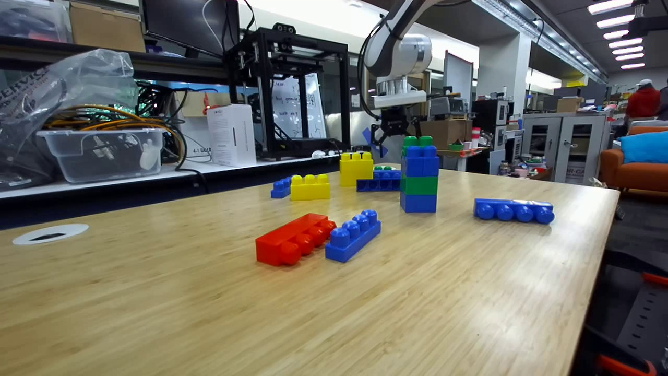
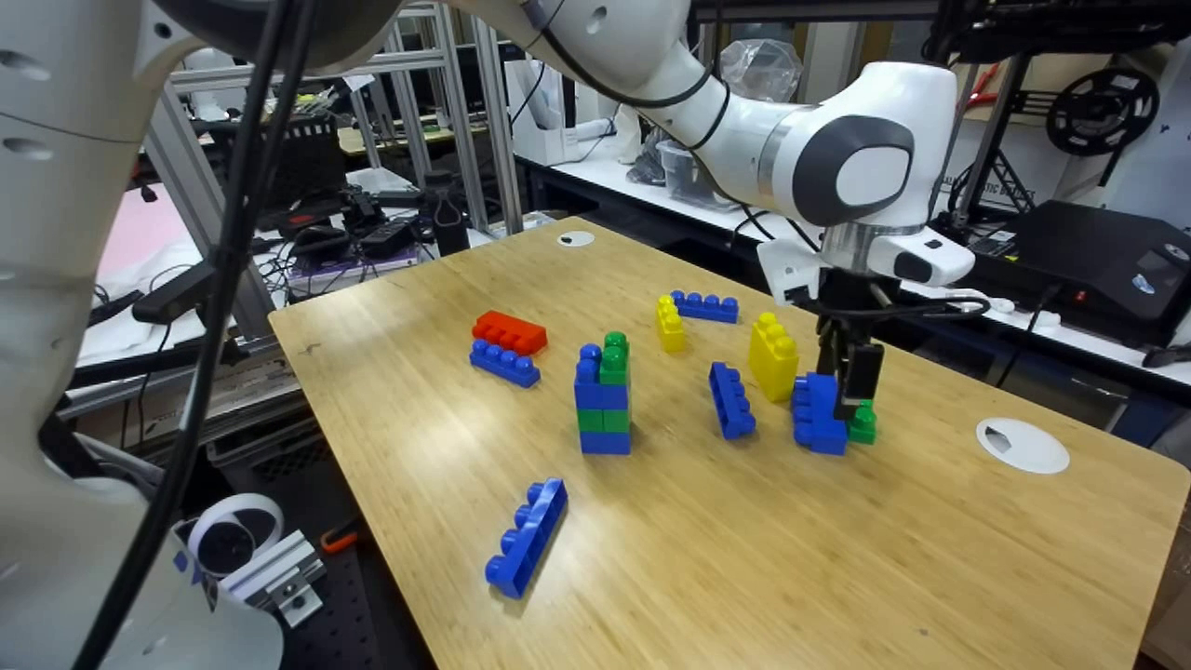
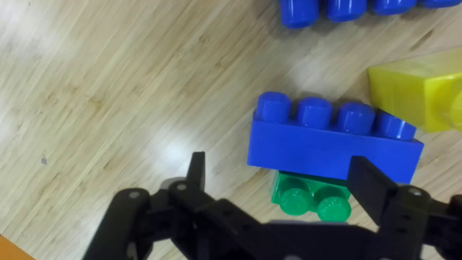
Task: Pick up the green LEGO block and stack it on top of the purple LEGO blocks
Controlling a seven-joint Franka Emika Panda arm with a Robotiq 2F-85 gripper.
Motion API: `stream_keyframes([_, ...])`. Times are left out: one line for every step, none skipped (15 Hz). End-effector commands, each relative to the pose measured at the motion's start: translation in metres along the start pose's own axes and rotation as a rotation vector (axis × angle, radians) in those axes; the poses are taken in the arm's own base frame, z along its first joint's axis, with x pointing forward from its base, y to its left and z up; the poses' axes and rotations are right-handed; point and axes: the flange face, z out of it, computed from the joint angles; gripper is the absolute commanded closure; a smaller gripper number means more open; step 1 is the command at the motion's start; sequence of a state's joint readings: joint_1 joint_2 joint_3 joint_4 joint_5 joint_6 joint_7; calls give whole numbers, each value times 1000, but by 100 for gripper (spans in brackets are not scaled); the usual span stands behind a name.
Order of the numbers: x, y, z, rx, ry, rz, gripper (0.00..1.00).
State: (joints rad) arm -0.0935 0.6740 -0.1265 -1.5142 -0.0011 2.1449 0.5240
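Two fingers (image 3: 370,187) of your claw (image 3: 278,162) stand wide apart in the wrist view. Between them there you see the green LEGO block (image 3: 306,198), on the table (image 3: 108,108), just beside a long blue brick (image 3: 317,148) and at that brick's 7 o'clock. A yellow brick (image 3: 400,94) sits at the blue one's 2 o'clock. In an exterior view, well apart at your claw's 9 o'clock, the purple LEGO blocks (image 2: 600,396), which look blue, stand stacked upright with green midway and on part of the top.
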Motion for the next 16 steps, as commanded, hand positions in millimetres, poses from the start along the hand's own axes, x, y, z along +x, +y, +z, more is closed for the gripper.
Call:
stream_keyframes([6, -4, 15, 15, 13, 58, 0])
stream_keyframes([6, -6, 21, 17, 13, 66, 0])
stream_keyframes([7, -8, 25, 19, 17, 73, 0])
stream_keyframes([8, -10, 27, 23, 22, 79, 0])
stream_keyframes([9, -13, 27, 32, 31, 84, 0])
stream_keyframes([11, -15, 25, 39, 39, 90, 0])
stream_keyframes([13, -17, 23, 47, 47, 96, 0])
stream_keyframes([15, -18, 20, 53, 54, 101, 0])
stream_keyframes([18, -19, 18, 58, 61, 107, 0])
stream_keyframes([19, -20, 17, 62, 66, 111, 0])
stream_keyframes([21, -21, 16, 64, 69, 117, 0])
stream_keyframes([22, -21, 17, 64, 72, 120, 0])
stream_keyframes([23, -22, 17, 65, 71, 122, 0])
stream_keyframes([23, -22, 18, 65, 72, 122, 0])
stream_keyframes([24, -23, 19, 65, 74, 121, 0])
stream_keyframes([24, -24, 20, 65, 75, 121, 0])
